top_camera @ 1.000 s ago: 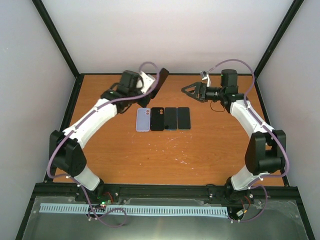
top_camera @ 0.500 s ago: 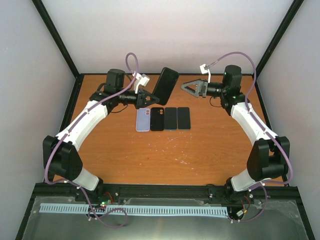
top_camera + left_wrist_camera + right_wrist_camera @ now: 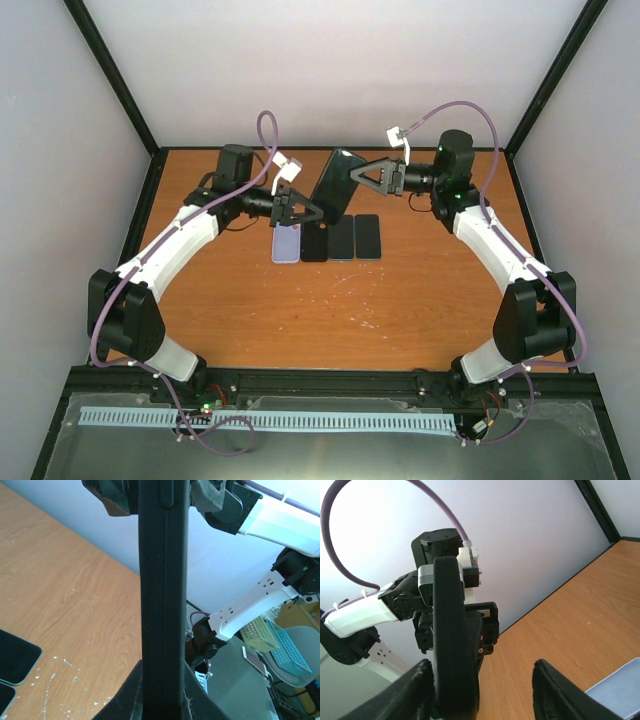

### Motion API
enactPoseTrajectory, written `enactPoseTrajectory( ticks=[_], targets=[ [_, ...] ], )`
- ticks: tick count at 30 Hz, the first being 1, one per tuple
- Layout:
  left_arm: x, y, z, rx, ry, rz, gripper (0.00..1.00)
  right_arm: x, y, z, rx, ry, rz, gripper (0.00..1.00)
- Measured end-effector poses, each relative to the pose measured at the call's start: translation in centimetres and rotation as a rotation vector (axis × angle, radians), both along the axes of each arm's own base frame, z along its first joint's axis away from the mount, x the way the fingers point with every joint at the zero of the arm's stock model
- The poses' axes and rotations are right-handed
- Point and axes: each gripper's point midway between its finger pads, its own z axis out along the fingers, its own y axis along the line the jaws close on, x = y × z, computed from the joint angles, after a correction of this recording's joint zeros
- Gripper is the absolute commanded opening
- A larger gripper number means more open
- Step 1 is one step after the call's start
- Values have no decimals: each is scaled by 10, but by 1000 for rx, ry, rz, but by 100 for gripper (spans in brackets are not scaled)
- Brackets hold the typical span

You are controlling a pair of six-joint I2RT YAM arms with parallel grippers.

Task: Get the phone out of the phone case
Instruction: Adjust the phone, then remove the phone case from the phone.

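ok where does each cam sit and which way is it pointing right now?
Top external: above and behind the bases, looking down at the table; both arms show, left pincer gripping the raised cased phone, right pincer around its top.
Left wrist: on the left arm, facing the right arm; own fingers at the bottom, phone edge-on.
Right wrist: on the right arm, facing the left arm and a wall; own fingers at the bottom.
Shared: all three see the phone; each wrist view sees the other arm.
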Motion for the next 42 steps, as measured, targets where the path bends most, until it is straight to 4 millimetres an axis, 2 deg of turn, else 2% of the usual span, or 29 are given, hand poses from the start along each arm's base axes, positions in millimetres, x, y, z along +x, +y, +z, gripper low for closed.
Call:
enactPoseTrajectory(
  ticks=[2,5,11,12,14,15,17,20,24,28,42],
  targets=[
    [-4,-2,-2,-2,7,-17,1,-3,3,1,2,4,12,41],
    [-8,-5,-3,-1,13,-29,1,-8,9,3,5,6,34,33],
    [-8,-5,-5,3,7,-29,1,-12,12,5,12,19,54,7],
    [-9,-5,-5,5,8,-30,7,-14,13,6,13,18,62,4],
    [-11,-5,-6,5,12,-37,33,-17,13,8,17,-1,80,3],
    [-11,-4,-6,7,9,-37,42,-17,13,8,17,-3,83,3],
    [-8,-3,-8,19,-18,-26,47,-16,13,7,16,14,77,3],
    [-3,4,-9,33,-43,4,47,-16,13,6,16,35,73,3],
    [2,18,-2,38,-90,46,38,-16,13,6,16,48,75,3],
    [2,28,5,34,-128,70,34,-18,13,7,19,48,87,3],
    [4,32,0,35,-107,74,26,-22,12,6,23,48,94,3]
  ],
)
